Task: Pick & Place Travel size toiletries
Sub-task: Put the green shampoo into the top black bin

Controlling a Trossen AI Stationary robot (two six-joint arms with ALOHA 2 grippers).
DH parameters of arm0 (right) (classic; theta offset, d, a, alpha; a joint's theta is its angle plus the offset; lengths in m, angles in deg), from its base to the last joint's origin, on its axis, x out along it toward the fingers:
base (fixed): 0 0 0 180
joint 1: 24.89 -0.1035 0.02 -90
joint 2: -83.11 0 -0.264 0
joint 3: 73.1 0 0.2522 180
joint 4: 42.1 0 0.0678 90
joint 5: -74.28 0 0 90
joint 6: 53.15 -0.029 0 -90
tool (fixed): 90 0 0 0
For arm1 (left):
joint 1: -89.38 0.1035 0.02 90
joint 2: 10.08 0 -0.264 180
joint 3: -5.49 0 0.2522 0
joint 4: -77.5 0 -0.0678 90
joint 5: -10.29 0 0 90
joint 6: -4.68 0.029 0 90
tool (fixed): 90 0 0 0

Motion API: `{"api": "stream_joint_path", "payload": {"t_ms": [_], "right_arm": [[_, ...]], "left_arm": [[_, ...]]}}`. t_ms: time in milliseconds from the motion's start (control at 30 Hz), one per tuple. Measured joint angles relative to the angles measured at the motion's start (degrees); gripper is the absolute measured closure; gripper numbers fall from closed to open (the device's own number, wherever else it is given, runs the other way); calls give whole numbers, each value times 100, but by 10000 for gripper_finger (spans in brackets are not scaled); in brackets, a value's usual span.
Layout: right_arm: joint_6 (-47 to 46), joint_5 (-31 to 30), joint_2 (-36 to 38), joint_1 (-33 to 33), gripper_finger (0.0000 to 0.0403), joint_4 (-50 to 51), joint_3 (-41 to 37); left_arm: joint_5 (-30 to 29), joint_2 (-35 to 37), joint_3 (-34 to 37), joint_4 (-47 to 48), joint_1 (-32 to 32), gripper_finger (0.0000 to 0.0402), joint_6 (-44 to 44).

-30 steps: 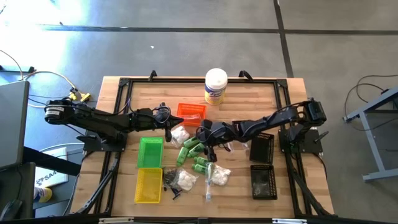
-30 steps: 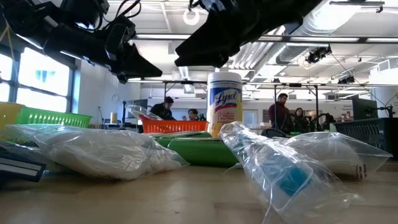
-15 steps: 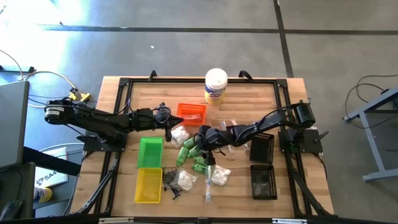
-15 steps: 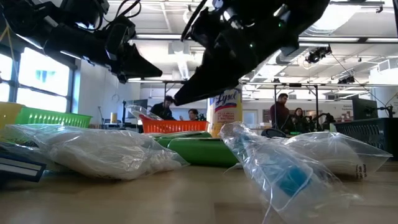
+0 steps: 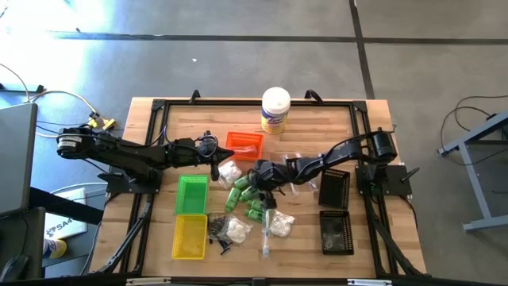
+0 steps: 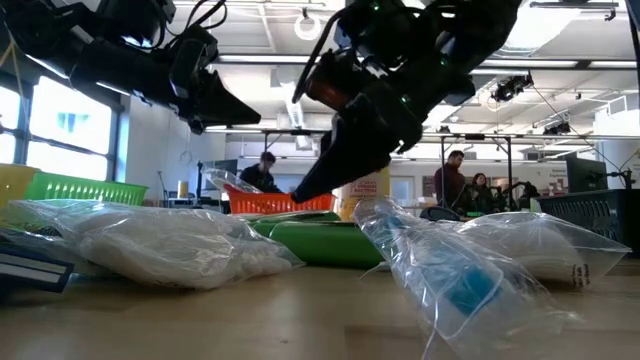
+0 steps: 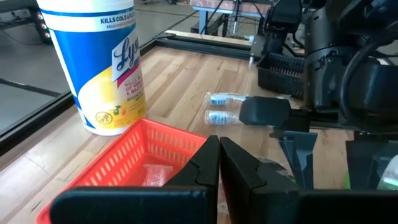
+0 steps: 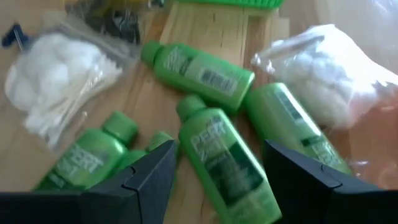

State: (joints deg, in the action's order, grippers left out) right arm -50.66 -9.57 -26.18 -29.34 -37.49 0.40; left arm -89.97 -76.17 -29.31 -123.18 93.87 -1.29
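Observation:
Several small green bottles [image 5: 246, 195] lie in a heap at the table's middle, close up in the right wrist view [image 8: 224, 155]. Clear bags of white fluff [image 5: 230, 171] [image 5: 236, 229] [image 5: 279, 225], a clear-wrapped stick [image 5: 268, 234] and small black pieces [image 5: 216, 230] lie around them. My right gripper [image 5: 258, 178] [image 8: 224, 180] is open and slants down over the bottles. One finger stands on each side of one bottle, just above it and touching nothing. My left gripper [image 5: 215, 164] [image 7: 219, 155] is shut and hovers beside the orange tray.
A white canister [image 5: 275, 110] stands near the far edge. An orange tray [image 5: 244, 141] sits behind the heap, a green tray [image 5: 192, 195] and a yellow tray [image 5: 190, 237] left of it, with two black trays [image 5: 333, 189] [image 5: 336, 232] on the right. People stand in the room behind [image 6: 452, 175].
My right gripper has dropped toward the green bottles, tipping its fingers downward. The toiletries lie as before.

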Motion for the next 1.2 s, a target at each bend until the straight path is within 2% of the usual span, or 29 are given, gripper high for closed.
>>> {"api": "stream_joint_path", "payload": {"t_ms": [400,500,833,1200], "right_arm": [[212,-80,-371,51,172,76,6],[229,-245,-361,48,172,257,-1],[231,-258,-363,48,173,329,2],[238,-258,-363,48,230,296,2]], "left_arm": [[-55,-2,0,39,0,394,15],[-55,-4,-2,46,0,394,15],[-62,-4,0,148,0,394,15],[-70,-4,0,160,0,394,15]]}}
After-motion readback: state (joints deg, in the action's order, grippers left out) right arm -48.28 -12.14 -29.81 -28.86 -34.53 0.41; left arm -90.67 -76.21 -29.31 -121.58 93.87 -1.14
